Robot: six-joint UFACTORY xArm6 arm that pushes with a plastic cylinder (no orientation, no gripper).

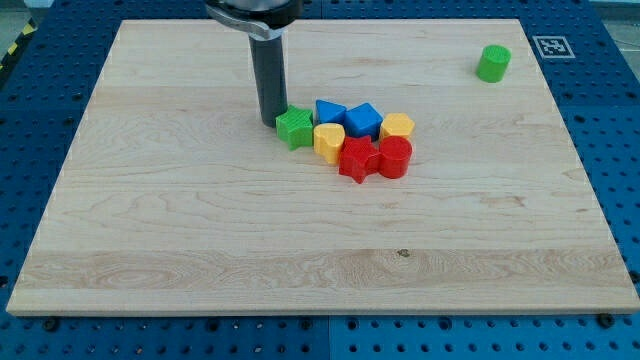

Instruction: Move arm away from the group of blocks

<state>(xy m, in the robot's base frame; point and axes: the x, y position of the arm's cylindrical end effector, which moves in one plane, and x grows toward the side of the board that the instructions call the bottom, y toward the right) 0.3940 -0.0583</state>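
Observation:
A group of blocks sits at the board's middle: a green star-like block (294,127), a blue block (329,112), a blue cube (363,121), a yellow block (397,127), a yellow heart-like block (329,141), a red star-like block (357,159) and a red cylinder (394,157). They lie packed together, touching. My tip (269,122) rests on the board just left of the green star-like block, close to or touching its left side. A lone green cylinder (493,63) stands far off at the view's top right.
The wooden board (180,230) lies on a blue perforated table. A black-and-white marker tag (551,45) is at the table's top right. The arm's dark mount (254,10) enters from the view's top.

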